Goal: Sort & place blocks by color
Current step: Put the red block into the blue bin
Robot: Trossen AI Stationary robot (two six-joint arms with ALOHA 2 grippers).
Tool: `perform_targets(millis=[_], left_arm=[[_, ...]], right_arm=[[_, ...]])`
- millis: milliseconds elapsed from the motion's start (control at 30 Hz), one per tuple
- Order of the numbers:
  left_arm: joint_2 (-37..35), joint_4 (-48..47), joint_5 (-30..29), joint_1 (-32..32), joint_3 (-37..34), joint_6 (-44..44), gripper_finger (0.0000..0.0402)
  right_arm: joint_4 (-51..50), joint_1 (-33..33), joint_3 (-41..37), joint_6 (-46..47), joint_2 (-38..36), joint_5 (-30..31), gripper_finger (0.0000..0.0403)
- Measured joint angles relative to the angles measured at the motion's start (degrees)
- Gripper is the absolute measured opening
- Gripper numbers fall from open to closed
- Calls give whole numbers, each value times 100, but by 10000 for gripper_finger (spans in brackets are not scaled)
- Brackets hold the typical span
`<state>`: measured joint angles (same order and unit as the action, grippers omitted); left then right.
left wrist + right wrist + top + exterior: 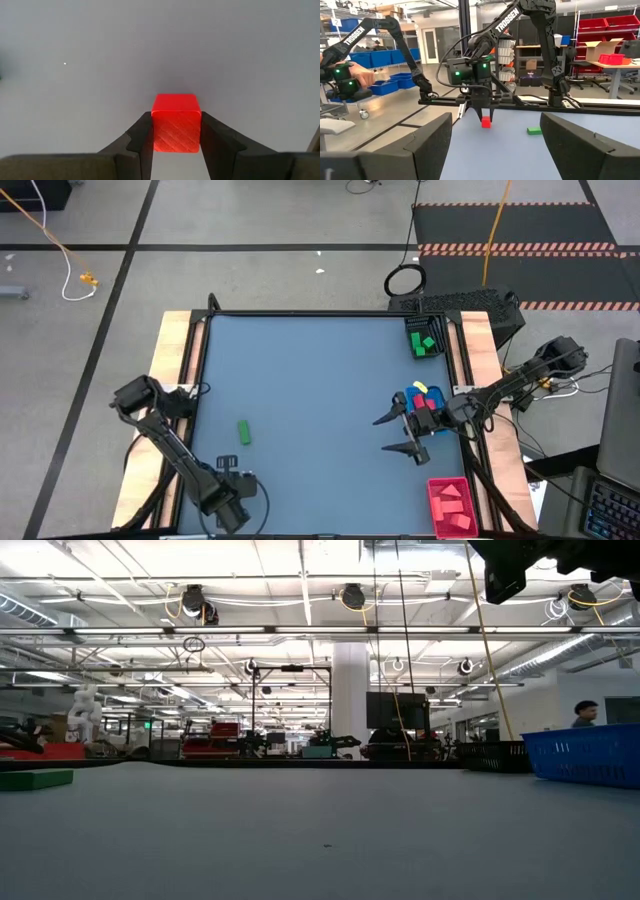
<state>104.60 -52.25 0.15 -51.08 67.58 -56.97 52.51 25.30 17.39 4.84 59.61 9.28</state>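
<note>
My left gripper (176,145) sits at the table's (320,380) near-left corner, clamped on a red cube (175,122); both fingers (142,142) press its sides, and the cube is held just above the grey surface (the right wrist view shows it there too (485,122)). A green bar (244,432) lies flat nearby, apart from the left gripper. My right gripper (398,433) hovers over the right side with its jaws spread wide, nothing between them, just beside the blue tray (408,397) holding mixed blocks. Green blocks (427,341) sit in the black tray (413,331) at the far right; red blocks (452,502) fill the red tray (434,496) at the near right.
</note>
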Motion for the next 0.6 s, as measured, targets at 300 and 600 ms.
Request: perform_targets(millis=[300, 600], left_arm=[[7, 27, -140, 630, 232, 59, 126], [7, 295, -454, 1451, 669, 895, 126]], right_arm=[[-2, 0, 0, -34, 0, -3, 297], [-2, -18, 0, -117, 0, 5, 297]])
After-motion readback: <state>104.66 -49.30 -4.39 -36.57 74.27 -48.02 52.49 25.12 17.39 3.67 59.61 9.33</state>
